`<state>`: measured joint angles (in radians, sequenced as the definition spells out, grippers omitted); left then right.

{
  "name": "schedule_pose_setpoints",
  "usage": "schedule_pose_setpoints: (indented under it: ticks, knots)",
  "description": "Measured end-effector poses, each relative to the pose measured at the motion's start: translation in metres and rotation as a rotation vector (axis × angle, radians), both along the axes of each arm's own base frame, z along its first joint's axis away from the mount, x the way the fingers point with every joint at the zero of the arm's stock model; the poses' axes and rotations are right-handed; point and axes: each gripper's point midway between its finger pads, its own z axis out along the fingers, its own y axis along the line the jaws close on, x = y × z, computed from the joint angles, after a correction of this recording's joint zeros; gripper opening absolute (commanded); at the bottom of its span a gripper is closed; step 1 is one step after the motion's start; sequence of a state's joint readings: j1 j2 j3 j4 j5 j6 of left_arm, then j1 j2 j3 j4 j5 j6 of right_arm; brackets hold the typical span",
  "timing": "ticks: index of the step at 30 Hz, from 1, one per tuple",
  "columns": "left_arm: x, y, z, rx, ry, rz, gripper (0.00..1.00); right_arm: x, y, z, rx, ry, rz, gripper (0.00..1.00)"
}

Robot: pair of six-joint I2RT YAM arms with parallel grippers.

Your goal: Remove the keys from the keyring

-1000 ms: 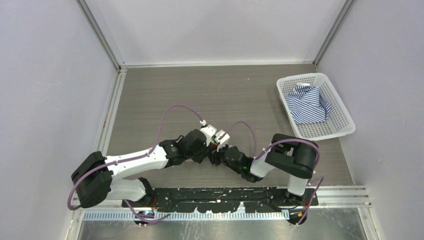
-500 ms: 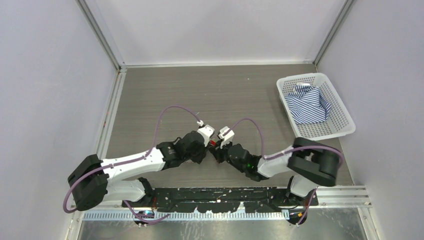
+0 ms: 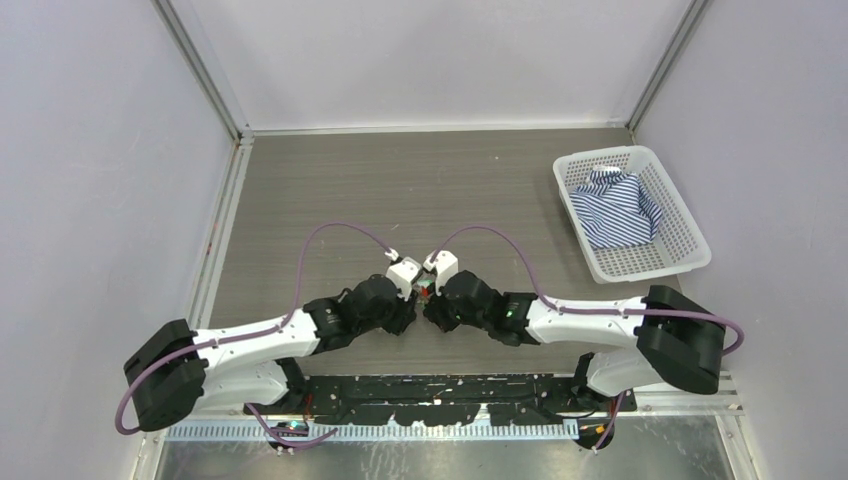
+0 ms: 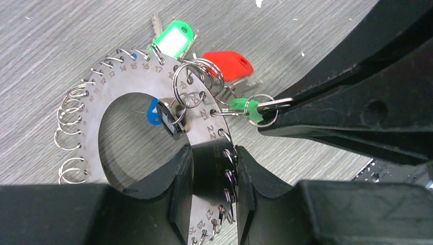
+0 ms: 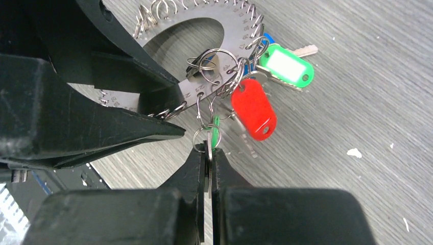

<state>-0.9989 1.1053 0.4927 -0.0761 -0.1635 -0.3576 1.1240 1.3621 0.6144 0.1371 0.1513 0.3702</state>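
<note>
The right gripper [image 5: 208,162] is at the bottom middle of its own view. Its two fingers are squeezed tight together. They pinch the green key [image 5: 215,133] by its metal blade.

The left gripper [image 4: 212,172] is at the bottom middle of its own view. It is closed on the flat edge of the keyring [image 4: 115,84] and holds it steady.

In the top view the two grippers meet tip to tip in the lower middle, so the keyring is mostly hidden there.

The keyring is a flat grey metal ring with a big hole in the middle. Lots of small wire loops stick out all around its rim. The red key [image 5: 254,108] hangs just right of the green key. The green-and-white key [image 5: 286,64] lies in the upper right of the right wrist view. The blue key [image 4: 152,111] peeks through the hole in the keyring.

I think the step now is pulling the green key off while the other gripper holds the keyring. The next move needs a careful pull or twist, so the loop slips out of its hole. The left gripper must not let go.

Numbers are printed around the keyring. I can read 14, 15, 16, 17, 21, 22 and 23. The white window on the green-and-white key shows no words I can read.
</note>
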Motion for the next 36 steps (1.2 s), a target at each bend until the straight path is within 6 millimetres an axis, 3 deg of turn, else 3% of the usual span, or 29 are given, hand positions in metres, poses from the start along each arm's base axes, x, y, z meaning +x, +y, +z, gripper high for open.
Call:
schedule_pose_setpoints:
  ticks: [17, 27, 36]
  knots:
    - [-0.02, -0.012, -0.005, -0.137, 0.006, -0.102, 0.0, -0.022, -0.019, -0.003, -0.059, 0.245, 0.103, 0.01]
    - [-0.025, -0.005, 0.014, -0.17, -0.01, -0.097, 0.0, -0.032, -0.011, 0.005, 0.019, 0.338, 0.162, 0.02]
    - [-0.02, -0.002, 0.034, -0.142, -0.047, -0.103, 0.0, -0.031, -0.004, 0.0, 0.081, 0.417, 0.152, 0.09]
